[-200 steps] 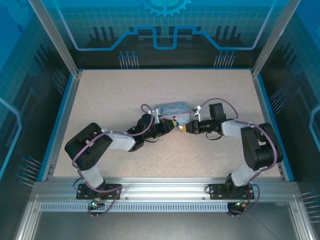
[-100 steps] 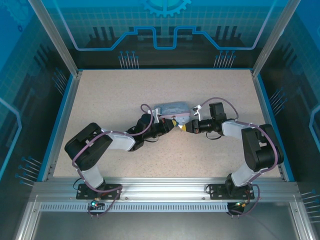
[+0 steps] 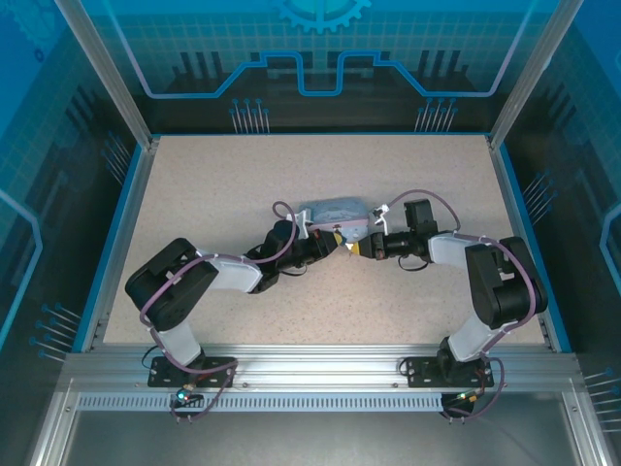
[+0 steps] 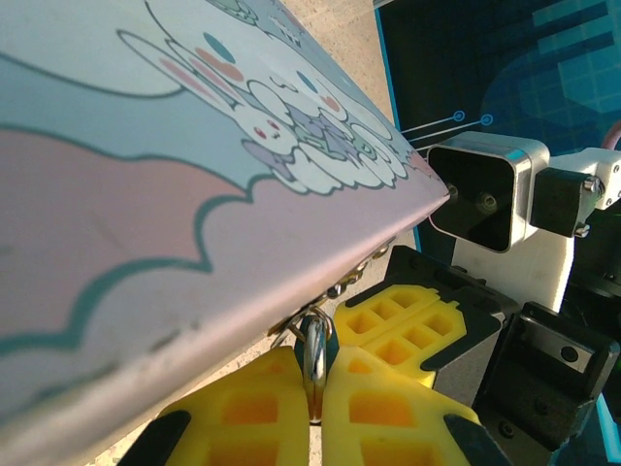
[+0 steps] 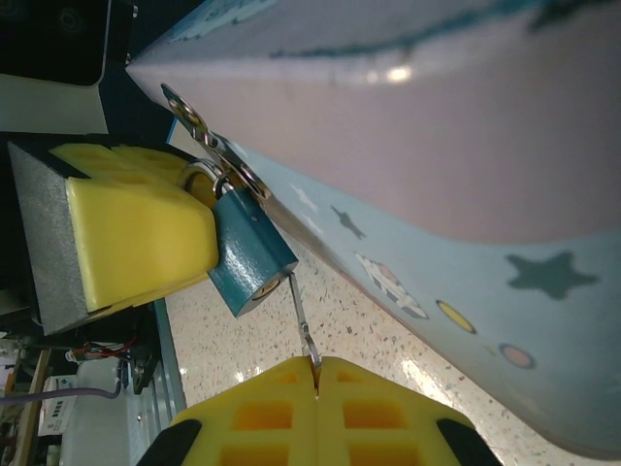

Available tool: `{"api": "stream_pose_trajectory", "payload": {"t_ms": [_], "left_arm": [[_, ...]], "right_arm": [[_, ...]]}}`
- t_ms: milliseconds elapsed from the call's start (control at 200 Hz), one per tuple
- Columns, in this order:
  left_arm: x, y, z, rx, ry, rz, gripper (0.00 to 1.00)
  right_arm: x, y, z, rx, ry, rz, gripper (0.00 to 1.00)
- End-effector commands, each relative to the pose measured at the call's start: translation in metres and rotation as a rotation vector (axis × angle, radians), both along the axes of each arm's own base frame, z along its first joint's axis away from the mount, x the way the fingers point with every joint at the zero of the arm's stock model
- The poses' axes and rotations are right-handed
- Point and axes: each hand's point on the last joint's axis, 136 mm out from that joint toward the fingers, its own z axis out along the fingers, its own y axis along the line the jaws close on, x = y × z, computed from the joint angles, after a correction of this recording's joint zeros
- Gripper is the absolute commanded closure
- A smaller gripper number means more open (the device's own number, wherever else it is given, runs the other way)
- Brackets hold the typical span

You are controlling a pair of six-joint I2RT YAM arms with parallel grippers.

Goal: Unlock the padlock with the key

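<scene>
The padlock [image 5: 248,254], small and teal with a brassy keyhole, hangs by its shackle from the hasp of the pale blue cartoon tin [image 5: 437,146]. My left gripper [image 4: 314,408] is shut on a thin silvery loop by the hasp [image 4: 314,364], seen between its yellow fingers [image 4: 243,413]. My right gripper [image 5: 317,369] is shut on the thin silvery key [image 5: 302,318]. The key's tip meets the padlock's bottom face beside the keyhole; whether it is inside, I cannot tell. In the top view both grippers, left [image 3: 336,245] and right [image 3: 356,249], meet at the tin's [image 3: 335,210] near side.
The tin lies mid-table on the speckled tabletop [image 3: 223,175]. Blue rails [image 3: 114,243] and glass walls close in the sides and back. The left gripper's yellow finger [image 5: 136,233] presses the padlock's side in the right wrist view.
The right arm's elbow has edged slightly left. Grippers, padlock, key and tin keep their places.
</scene>
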Motion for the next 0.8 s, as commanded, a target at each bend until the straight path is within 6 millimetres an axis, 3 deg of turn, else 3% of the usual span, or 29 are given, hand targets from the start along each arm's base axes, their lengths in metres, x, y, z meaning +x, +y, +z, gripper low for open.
{"api": "stream_pose_trajectory", "payload": {"t_ms": [0, 460, 795], "left_arm": [[-0.003, -0.004, 0.02, -0.054, -0.034, -0.029, 1.0], [0.004, 0.007, 0.018, -0.027, -0.027, -0.019, 1.0], [0.005, 0.009, 0.019, -0.02, -0.024, -0.016, 1.0]], "right_arm": [[0.001, 0.007, 0.009, 0.035, -0.029, 0.028, 1.0], [-0.008, -0.001, 0.011, 0.012, -0.026, 0.031, 1.0], [-0.005, 0.006, 0.014, 0.037, -0.024, 0.045, 1.0]]}}
